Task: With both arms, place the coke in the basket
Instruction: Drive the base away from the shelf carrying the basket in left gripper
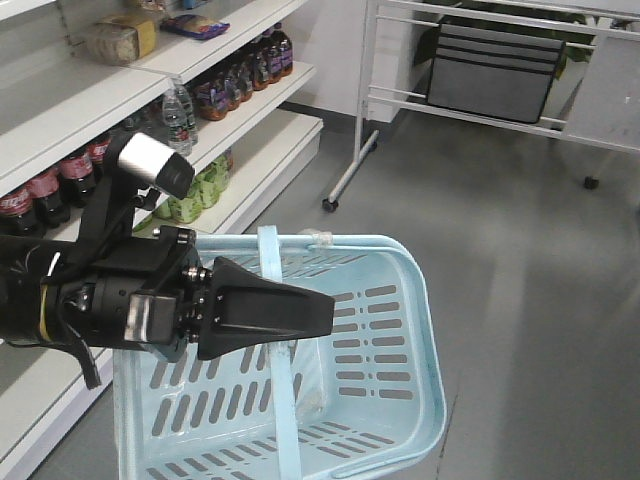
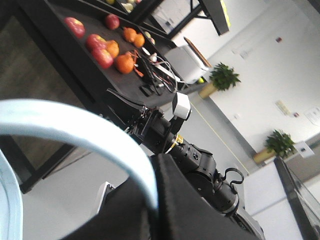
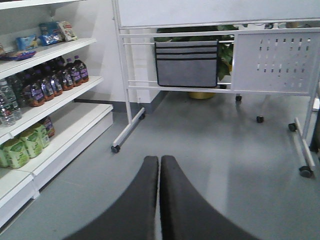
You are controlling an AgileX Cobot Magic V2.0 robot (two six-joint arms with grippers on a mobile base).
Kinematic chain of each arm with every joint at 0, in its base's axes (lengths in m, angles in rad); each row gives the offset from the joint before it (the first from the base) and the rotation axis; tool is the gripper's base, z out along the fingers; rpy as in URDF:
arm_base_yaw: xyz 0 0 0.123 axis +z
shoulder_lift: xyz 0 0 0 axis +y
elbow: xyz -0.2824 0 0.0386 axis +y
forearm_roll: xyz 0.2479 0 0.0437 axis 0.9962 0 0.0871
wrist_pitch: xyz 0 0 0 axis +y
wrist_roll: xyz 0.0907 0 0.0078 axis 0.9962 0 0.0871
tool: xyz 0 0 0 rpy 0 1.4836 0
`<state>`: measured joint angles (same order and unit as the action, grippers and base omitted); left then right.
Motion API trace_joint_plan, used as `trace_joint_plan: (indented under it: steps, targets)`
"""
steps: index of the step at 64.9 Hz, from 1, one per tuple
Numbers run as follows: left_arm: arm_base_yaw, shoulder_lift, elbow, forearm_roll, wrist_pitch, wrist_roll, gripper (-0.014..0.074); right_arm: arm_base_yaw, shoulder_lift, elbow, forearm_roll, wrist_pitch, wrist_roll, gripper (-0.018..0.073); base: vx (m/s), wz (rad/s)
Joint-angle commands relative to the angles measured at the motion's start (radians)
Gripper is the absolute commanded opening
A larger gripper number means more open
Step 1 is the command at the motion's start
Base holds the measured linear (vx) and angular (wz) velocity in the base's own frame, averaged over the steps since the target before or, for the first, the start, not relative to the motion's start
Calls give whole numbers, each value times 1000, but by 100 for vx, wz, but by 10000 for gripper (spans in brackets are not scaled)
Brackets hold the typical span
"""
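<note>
Several coke bottles with red labels stand on the white shelf at the left. The pale blue basket hangs in front of me, and nothing dark shows inside it. Its strap handle curves down into my left gripper, which is shut on it. The right gripper is out of the front view. My left gripper reaches over the basket from the left, above the handle, with its silver camera block on top. In the right wrist view the right gripper's fingers are shut with nothing between them.
White shelving runs along the left with dark juice bottles, water bottles and green packs. A wheeled white frame carrying a grey pouch stands ahead. Behind is a dark stand of apples and oranges.
</note>
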<state>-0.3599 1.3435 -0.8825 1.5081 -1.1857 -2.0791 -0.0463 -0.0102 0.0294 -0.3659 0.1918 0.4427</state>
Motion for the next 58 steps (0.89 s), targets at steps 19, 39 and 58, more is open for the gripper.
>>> trace_joint_plan:
  steps: [19,39,58]
  targets:
    - [-3,-34,-22,-88,-194,2,-7,-1,-19,10,-14,-65,-4,-4,-7,-36]
    - [-3,-34,-22,-88,-194,2,-7,-1,-19,10,-14,-65,-4,-4,-2,-25]
    - [-3,-34,-22,-88,-194,2,-7,-1,-19,10,-14,-65,-4,-4,4,-16]
